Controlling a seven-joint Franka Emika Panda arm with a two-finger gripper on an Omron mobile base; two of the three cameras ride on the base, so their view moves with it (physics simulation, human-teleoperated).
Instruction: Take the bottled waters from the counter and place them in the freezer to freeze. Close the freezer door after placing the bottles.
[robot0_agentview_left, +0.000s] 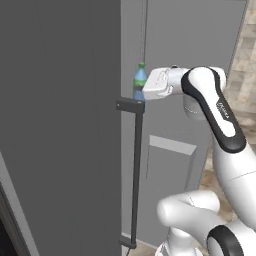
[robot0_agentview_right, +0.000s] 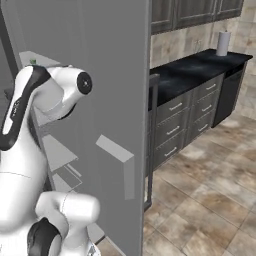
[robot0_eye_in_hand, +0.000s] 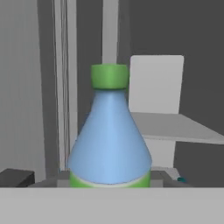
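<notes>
My gripper (robot0_eye_in_hand: 109, 180) is shut on a bottled water (robot0_eye_in_hand: 109, 140), a blue bottle with a green cap and a green label, held upright. In the left base view the bottle (robot0_agentview_left: 140, 79) sticks up in front of my white hand, just past the edge of the closed grey door (robot0_agentview_left: 60, 125) and above the top bracket of its dark bar handle (robot0_agentview_left: 135, 170). Ahead of the bottle, the hand view looks into the freezer at a pale shelf (robot0_eye_in_hand: 179, 127). The black counter (robot0_agentview_right: 192, 70) lies off to the right.
The open freezer door (robot0_agentview_right: 100, 75) stands close on my right with a small ledge (robot0_agentview_right: 117, 150) on its face. Grey drawers (robot0_agentview_right: 175, 125) sit under the counter, a paper towel roll (robot0_agentview_right: 223, 43) stands at its far end, and tiled floor (robot0_agentview_right: 210, 200) lies to the right.
</notes>
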